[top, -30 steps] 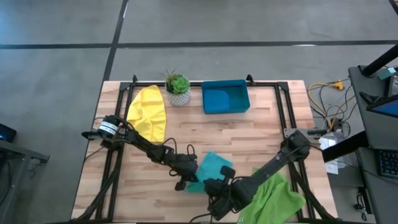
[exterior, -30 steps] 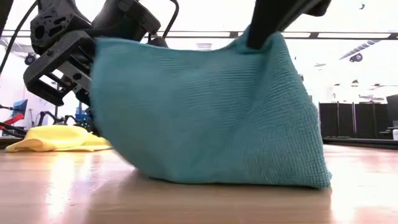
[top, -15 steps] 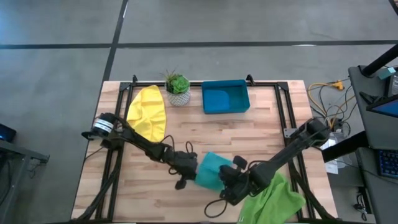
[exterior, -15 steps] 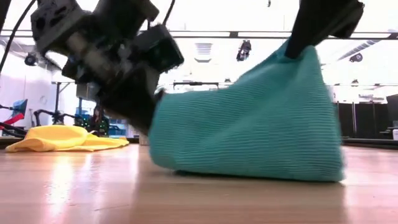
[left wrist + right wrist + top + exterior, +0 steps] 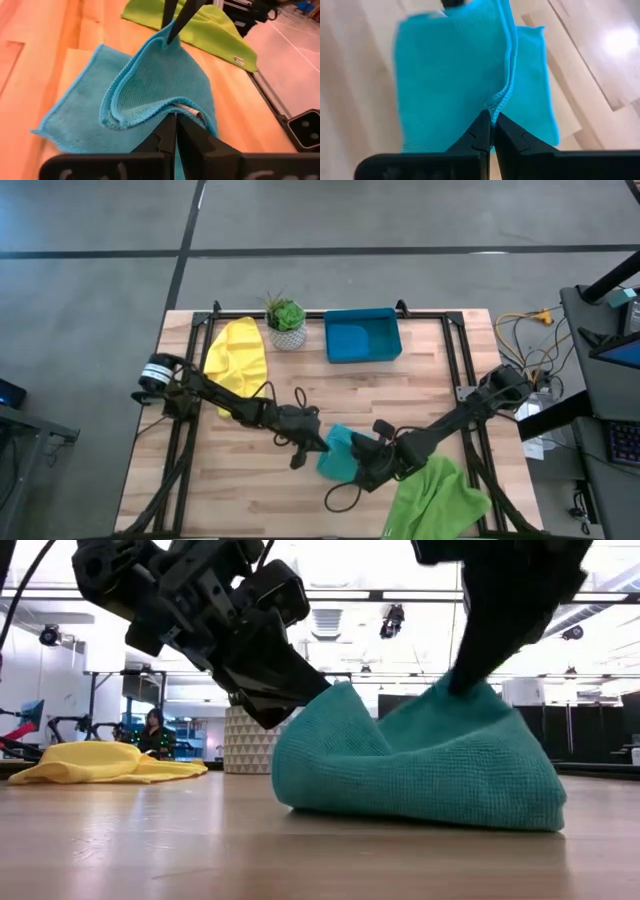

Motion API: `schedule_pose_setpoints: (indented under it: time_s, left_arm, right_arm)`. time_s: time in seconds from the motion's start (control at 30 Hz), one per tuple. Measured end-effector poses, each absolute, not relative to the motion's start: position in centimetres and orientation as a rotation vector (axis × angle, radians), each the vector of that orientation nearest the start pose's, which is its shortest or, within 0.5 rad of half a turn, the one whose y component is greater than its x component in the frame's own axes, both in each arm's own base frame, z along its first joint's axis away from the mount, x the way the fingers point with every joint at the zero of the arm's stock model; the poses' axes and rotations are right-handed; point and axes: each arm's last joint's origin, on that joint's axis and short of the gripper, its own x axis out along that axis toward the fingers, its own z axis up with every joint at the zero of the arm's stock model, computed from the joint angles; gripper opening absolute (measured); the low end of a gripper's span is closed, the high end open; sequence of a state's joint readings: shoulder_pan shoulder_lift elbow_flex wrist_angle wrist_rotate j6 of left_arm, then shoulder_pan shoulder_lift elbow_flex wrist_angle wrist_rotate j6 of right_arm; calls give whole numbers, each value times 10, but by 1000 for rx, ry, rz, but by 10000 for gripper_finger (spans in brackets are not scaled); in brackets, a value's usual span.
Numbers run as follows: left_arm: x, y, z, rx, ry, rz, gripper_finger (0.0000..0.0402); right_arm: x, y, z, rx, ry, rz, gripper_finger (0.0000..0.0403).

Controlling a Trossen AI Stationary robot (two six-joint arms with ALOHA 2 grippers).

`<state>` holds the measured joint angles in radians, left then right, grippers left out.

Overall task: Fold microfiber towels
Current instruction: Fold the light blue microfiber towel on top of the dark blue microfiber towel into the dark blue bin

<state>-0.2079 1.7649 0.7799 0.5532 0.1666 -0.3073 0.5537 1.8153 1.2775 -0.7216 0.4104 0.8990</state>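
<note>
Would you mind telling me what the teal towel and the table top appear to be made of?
Teal towel: soft, matte knitted cloth, probably microfibre; fine ribbed loops show, and it slumps in folds where the left gripper and right gripper pinch it. Table top: wood strips with a light sheen, apparently butcher block.

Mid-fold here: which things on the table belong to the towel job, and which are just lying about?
Job:
teal towel, pinched by left claw and right claw
yellow towel
light green towel

Lying about:
blue tray
potted plant
</note>
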Motion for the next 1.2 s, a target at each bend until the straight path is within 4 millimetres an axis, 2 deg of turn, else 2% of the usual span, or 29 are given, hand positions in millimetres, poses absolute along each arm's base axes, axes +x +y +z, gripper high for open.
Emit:
schedule_pose_setpoints:
  time_s: [0.17,0.33,0.47,0.67,0.83,0.93,1.2]
  left_arm:
    - [336,-67,149,-287,508,-240,0]
    - [338,-56,149,-285,493,-195,0]
    - [340,-49,149,-291,489,-174,0]
    - [340,-43,149,-293,488,-157,0]
    - [341,-37,150,-276,481,-145,0]
    - [341,-35,150,-279,479,-138,0]
    - [342,-31,150,-282,476,-127,0]
  right_arm:
    - [301,168,179,212,1096,-381,9]
    - [299,160,166,237,1074,-381,9]
    - [298,152,167,249,1058,-391,9]
    - [289,141,180,198,1007,-387,9]
    - [282,125,170,205,1035,-445,9]
    - [285,115,168,219,1034,-474,9]
    - [300,90,168,214,1042,-416,9]
